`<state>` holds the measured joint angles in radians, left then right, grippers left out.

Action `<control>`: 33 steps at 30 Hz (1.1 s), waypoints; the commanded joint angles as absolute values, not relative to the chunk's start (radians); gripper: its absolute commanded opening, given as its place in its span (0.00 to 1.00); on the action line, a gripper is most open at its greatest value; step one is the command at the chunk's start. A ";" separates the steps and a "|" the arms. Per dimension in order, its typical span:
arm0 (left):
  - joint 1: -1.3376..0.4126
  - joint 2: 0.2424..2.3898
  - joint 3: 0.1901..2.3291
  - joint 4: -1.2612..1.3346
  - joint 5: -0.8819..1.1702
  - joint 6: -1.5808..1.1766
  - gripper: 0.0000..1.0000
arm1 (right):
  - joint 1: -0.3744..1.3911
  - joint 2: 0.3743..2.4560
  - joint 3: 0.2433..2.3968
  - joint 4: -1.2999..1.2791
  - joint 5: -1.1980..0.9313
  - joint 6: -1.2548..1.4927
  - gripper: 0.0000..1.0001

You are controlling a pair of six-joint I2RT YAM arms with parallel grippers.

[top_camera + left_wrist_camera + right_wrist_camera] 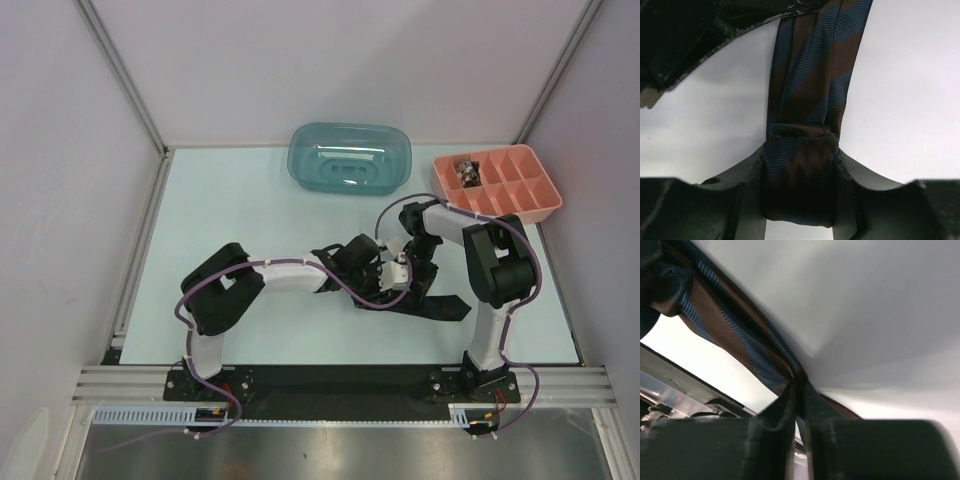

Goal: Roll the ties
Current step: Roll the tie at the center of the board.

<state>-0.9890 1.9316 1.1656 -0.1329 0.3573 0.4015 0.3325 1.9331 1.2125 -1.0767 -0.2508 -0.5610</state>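
A dark tie (430,303) with blue and brown diagonal stripes lies on the white table in front of the right arm, its tail reaching right. My left gripper (378,268) is shut on a rolled or folded end of the tie (799,175), which fills the gap between the fingers; the flat strip (812,65) runs away from it. My right gripper (408,262) is shut on the tie's edge (801,390), the strip (725,325) stretching up and left from its fingers. Both grippers meet close together at the table's middle.
A teal plastic tub (350,158) stands at the back middle. A pink compartment tray (497,182) with a small item in one cell stands at the back right. White walls enclose the table on three sides.
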 commanded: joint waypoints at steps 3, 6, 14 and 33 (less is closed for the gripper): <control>-0.985 1.970 1.069 -0.318 0.364 0.406 0.19 | 0.359 1.999 1.172 -0.770 -0.121 -0.601 0.00; -0.963 1.951 1.074 -0.328 0.367 0.408 0.19 | 0.373 2.023 1.247 -0.756 -0.109 -0.580 0.00; -0.939 1.928 1.138 -0.437 0.304 0.462 0.18 | 0.377 2.111 1.402 -0.749 -0.069 -0.587 0.00; -0.939 2.017 1.244 -0.588 0.230 0.473 0.17 | 0.169 2.049 1.609 -1.029 -0.553 -0.330 0.45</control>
<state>-0.9604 1.9484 1.2724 -0.3813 0.3004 0.4942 0.2874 2.0758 1.5154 -1.0798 -0.3431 -0.4461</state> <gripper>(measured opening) 0.469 0.450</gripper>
